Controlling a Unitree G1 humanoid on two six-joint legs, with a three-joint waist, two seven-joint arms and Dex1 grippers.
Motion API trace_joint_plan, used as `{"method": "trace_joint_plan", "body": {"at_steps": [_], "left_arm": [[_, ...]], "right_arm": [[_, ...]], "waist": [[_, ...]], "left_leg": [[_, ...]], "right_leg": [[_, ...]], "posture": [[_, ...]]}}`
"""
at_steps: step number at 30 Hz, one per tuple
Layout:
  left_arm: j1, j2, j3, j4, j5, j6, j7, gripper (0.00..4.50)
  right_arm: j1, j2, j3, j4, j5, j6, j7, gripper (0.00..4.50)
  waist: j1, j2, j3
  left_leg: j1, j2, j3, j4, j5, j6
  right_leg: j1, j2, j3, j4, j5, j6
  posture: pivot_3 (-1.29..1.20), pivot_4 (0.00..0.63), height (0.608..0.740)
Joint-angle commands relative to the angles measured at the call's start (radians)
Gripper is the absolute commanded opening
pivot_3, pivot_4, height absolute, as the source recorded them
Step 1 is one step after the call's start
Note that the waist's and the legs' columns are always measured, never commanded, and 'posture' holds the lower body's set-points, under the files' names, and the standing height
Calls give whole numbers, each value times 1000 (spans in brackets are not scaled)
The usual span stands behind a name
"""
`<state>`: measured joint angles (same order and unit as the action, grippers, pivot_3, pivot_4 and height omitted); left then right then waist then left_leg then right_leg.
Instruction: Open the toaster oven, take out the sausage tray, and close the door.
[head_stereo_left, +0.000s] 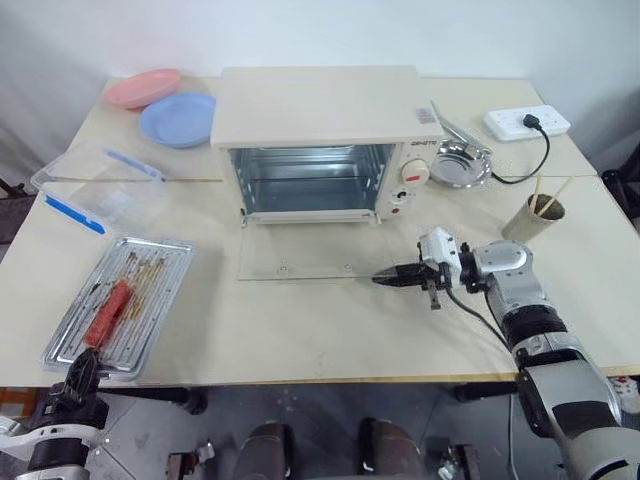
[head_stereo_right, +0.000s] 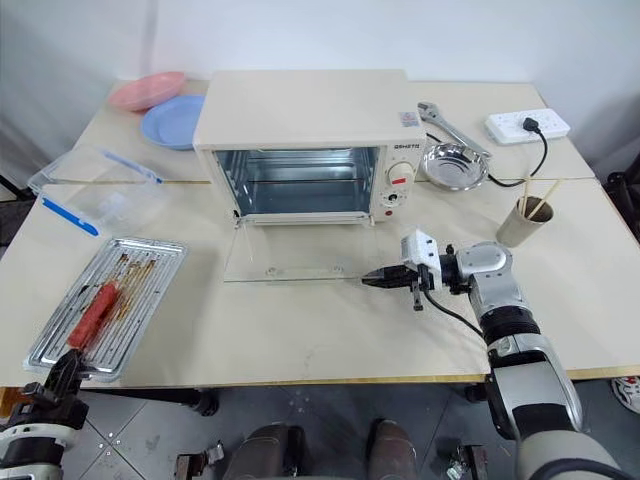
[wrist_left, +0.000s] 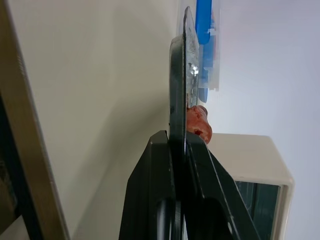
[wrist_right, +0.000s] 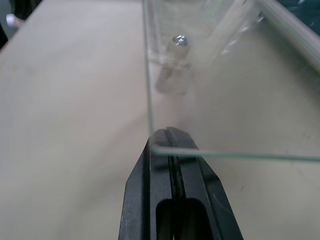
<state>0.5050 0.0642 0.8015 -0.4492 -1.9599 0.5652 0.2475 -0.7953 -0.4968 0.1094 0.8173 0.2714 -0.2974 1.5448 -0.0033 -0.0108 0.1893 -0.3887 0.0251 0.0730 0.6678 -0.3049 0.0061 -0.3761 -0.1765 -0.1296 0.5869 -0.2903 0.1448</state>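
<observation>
Tabletop (head_stereo_left: 300, 330): left pincer (wrist_left: 179, 142) clamps sausage tray (head_stereo_left: 120, 303); right pincer (head_stereo_left: 380, 279), clenched empty, meets door (head_stereo_left: 305, 258).

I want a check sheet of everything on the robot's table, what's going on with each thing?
Surface: cream table.
Job's things: toaster oven empty, door lying open flat; sausage tray out at the table's front-left edge.
Clutter: pink plate, blue plate, clear boxes, steel bowl, wrench, cup with chopsticks.
Grippers: left gripper shut on the tray's rim; right gripper shut, tips at the door's corner.
Cables: power strip, black cord.
Surroundings: white wall.
</observation>
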Motion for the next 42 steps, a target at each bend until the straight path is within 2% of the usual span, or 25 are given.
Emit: {"method": "trace_joint_plan", "body": {"at_steps": [1,6,14,20,23,27,31,33,37,42], "left_arm": [[-5,0,-5,-69,-12,-5,8,0],[-10,5,-28,-88,-12,-2,4,0],[2,42,-39,-79,-12,48,-31,0],[33,147,-30,-16,-12,182,-136,0],[45,229,-18,24,-12,262,-203,0],[52,344,-11,83,-12,364,-293,0],[24,477,-36,148,-12,448,-348,0],[-25,528,-55,191,-12,480,-366,0],[-164,603,-126,284,-12,529,-354,0],[-432,675,-289,447,-12,607,-322,0]], "right_arm": [[-37,-7,-53,-125,90,127,38,21],[-98,-19,-90,-203,138,265,5,21],[-218,-10,-135,-190,141,310,-43,21],[-209,-31,-127,-282,140,357,-23,21],[-167,-115,-73,-383,214,540,53,21],[-78,-187,-27,-448,255,439,70,845],[-27,-267,51,-452,333,366,70,2259],[-21,-298,90,-429,352,311,70,2991],[-15,-314,87,-376,461,274,70,4338],[47,-382,135,-315,533,180,70,4429]], "waist": [[0,0,0],[-1,0,0],[-1,0,0],[-1,0,0],[6,0,0],[1,0,0],[-2,0,0],[-4,2,1],[-9,2,1],[9,0,1]], "left_leg": [[0,1,0,0,0,0],[0,4,1,0,-2,-3],[-1,6,4,-1,-4,-5],[-1,7,6,-1,-4,-5],[-2,7,8,-1,-4,-5],[-6,7,11,-1,-5,-4],[-5,7,19,-2,-5,-4],[-3,7,19,-2,-5,-4],[0,8,21,-2,-5,-5],[-2,8,21,-1,-4,-5]], "right_leg": [[0,1,0,0,0,0],[0,7,1,0,1,-2],[-3,11,2,0,0,-4],[-4,12,3,0,0,-4],[-8,12,4,3,0,-4],[-15,11,8,4,0,-4],[-17,12,9,6,0,-4],[-18,11,14,7,0,-4],[-18,11,17,7,0,-4],[-18,11,15,13,0,-4]], "posture": [[0,150,740],[0,150,740],[0,150,740],[0,150,740],[0,150,740],[0,150,740],[0,150,740],[0,150,740],[0,150,740],[0,150,740]]}}
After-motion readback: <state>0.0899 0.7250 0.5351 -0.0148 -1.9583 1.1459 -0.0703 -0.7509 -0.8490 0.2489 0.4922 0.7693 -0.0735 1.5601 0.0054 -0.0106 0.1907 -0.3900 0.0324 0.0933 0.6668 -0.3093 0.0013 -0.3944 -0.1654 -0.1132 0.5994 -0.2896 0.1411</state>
